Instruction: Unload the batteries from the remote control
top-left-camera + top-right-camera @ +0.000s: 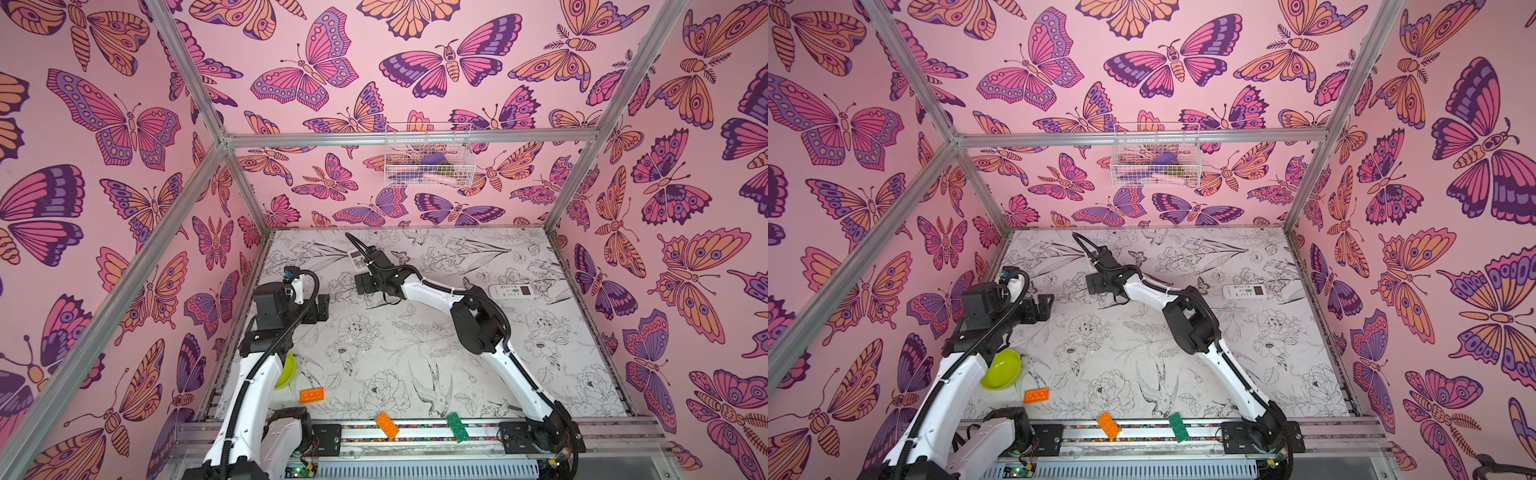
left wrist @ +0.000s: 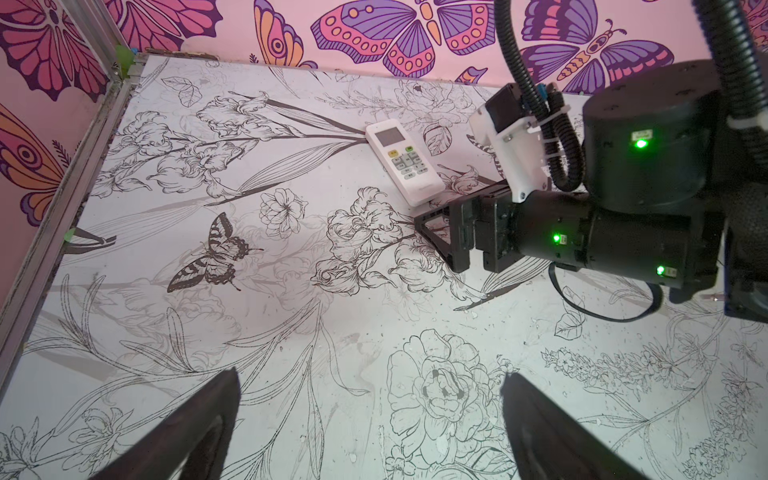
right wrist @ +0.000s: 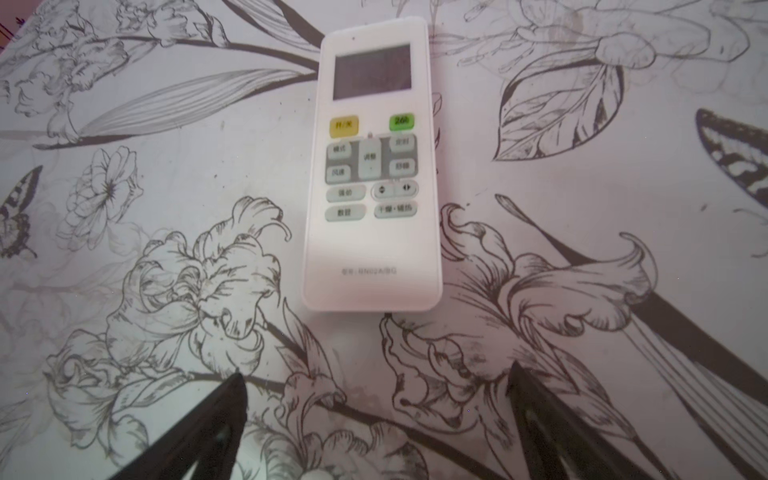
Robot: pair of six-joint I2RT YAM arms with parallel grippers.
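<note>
Remote control (image 1: 356, 258) is lying face up near the centre of a top view, just ahead of the right gripper (image 3: 376, 370), whose fingers are standing wide and empty; the left gripper (image 2: 370, 372) is hanging equally wide, empty.

The left arm (image 1: 259, 382) rose from its base at the near edge. Its white lower link sloped up and away, and the elbow was folded. The left gripper (image 1: 322, 307) hung above the surface and pointed toward the middle. In the left wrist view its two dark fingers (image 2: 208, 415) stood wide apart with nothing between them.

The right arm (image 1: 515, 382) stretched far out, bent at the elbow (image 1: 478, 324), with the forearm running leftward across the middle. The right gripper (image 1: 363, 284) hung low with its jaws spread wide and empty.
</note>
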